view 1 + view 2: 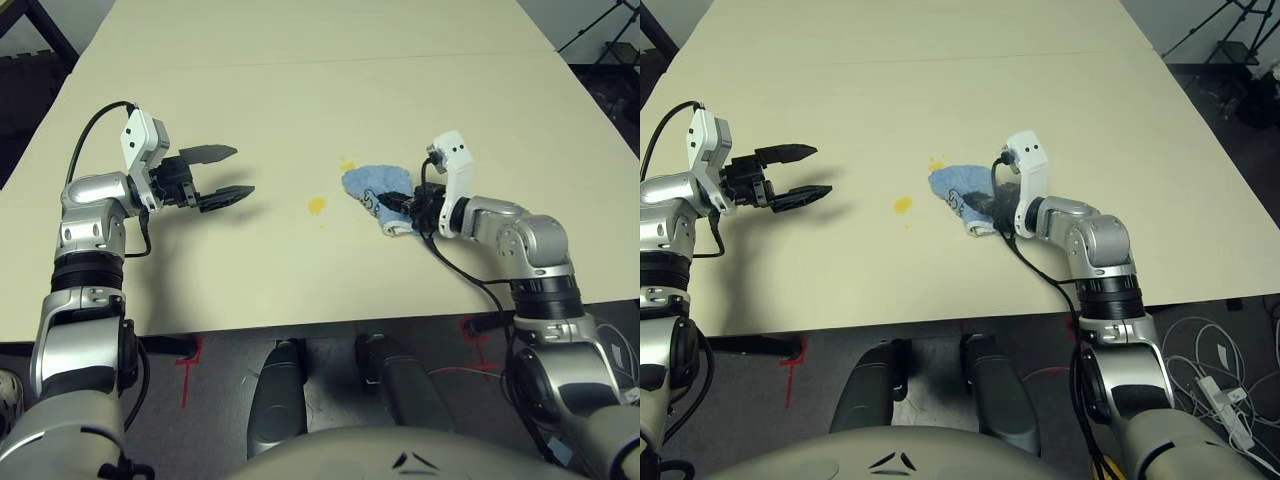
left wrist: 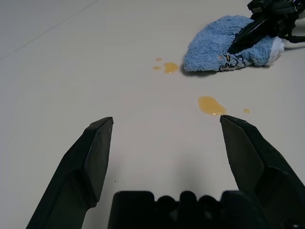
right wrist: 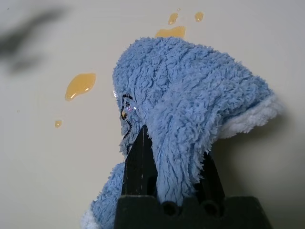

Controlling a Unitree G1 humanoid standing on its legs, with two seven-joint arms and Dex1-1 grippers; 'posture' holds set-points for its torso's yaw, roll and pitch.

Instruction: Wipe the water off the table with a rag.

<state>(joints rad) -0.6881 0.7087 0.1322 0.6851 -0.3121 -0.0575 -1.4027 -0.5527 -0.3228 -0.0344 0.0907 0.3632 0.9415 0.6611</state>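
Right gripper [image 1: 400,203] clamped on the rag [image 1: 370,186], bunched on the table [image 1: 300,100]. Water [image 1: 316,206] at the rag's 8 o'clock, smaller drops [image 1: 347,164] at its 11. Left gripper [image 1: 222,175] wide open, empty, at 9 o'clock.

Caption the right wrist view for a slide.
Right gripper pinching the bunched blue rag on the table, yellow-orange water splotches just beyond it.
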